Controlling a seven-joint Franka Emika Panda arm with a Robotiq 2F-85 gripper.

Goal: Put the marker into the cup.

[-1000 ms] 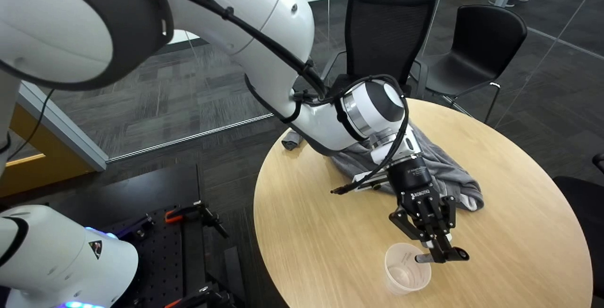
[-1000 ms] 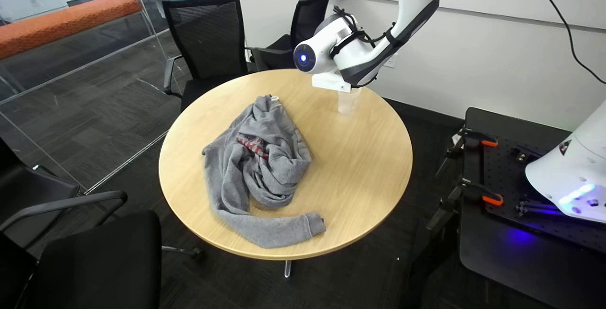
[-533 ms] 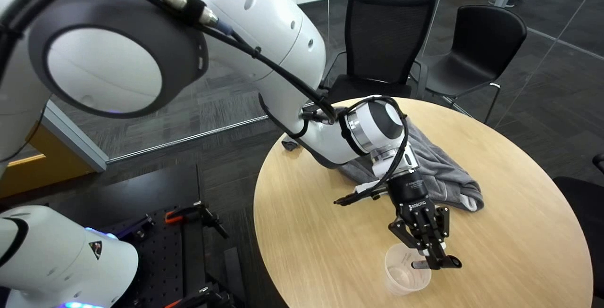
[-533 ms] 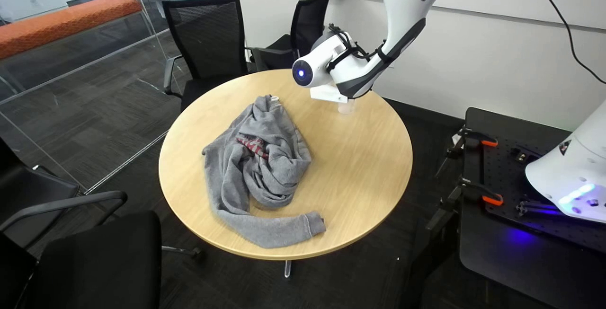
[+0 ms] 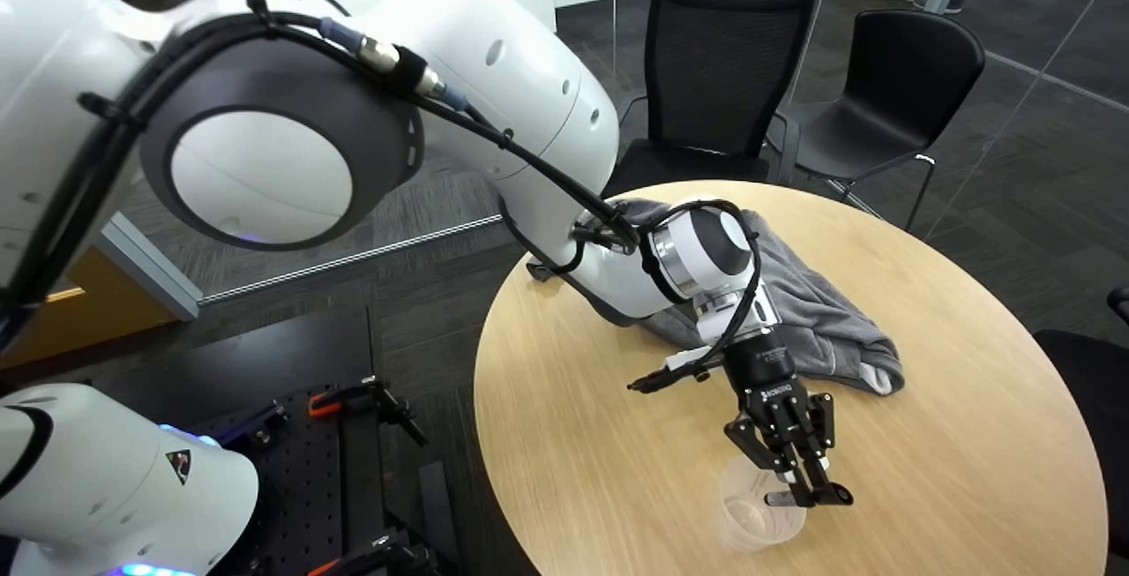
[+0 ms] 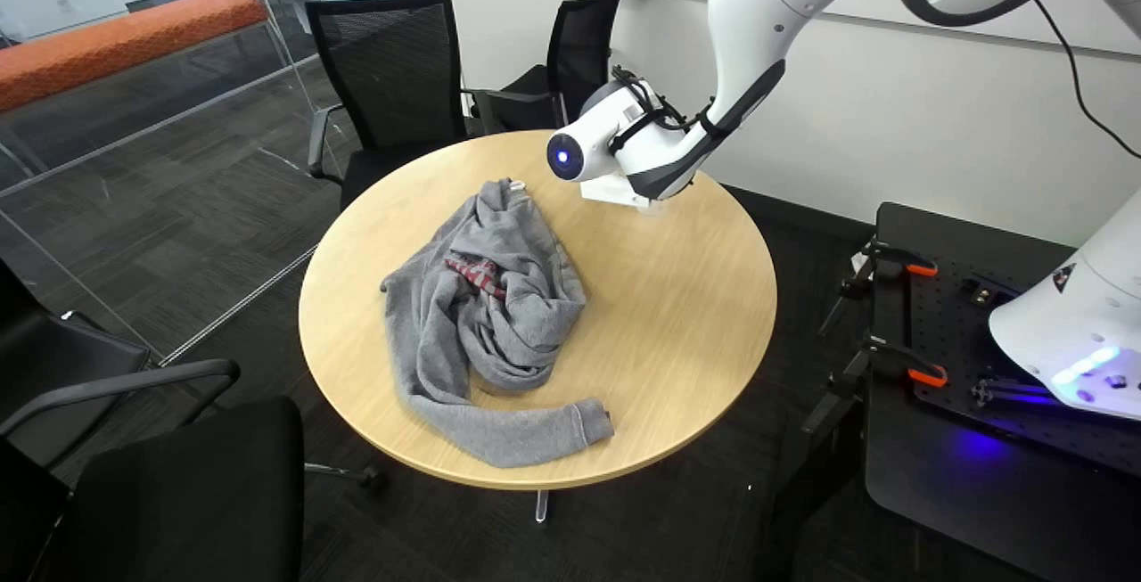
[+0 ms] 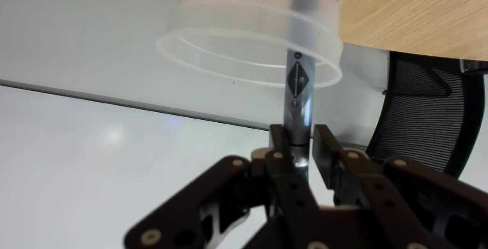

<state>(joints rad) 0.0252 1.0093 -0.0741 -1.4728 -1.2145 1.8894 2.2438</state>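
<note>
Grasping the marker (image 7: 298,111): gripper (image 7: 301,138) has its fingers (image 7: 279,140) pinched on the barrel, one each side. Marker tilted, one end past the rim and inside the clear cup (image 5: 745,527), which sits just ahead of the fingertips; dark end pokes out on the opposite side of the fingers in an exterior view. Cup upright on the worktop (image 5: 564,400). Marker touching cup wall or not: cannot tell. Only the wrist view gives the dark diamond print (image 7: 297,79) on the barrel; it also has the inserted tip, hazy through plastic, plus a mesh chair (image 7: 431,111) beyond the gripper, off to its side. In an exterior view the arm (image 6: 758,38) hides gripper and marker, leaving a faint bit of cup; same view has the grey cloth (image 6: 499,332) in full, red-patterned patch (image 6: 475,274) showing, well apart from the gripper.
</note>
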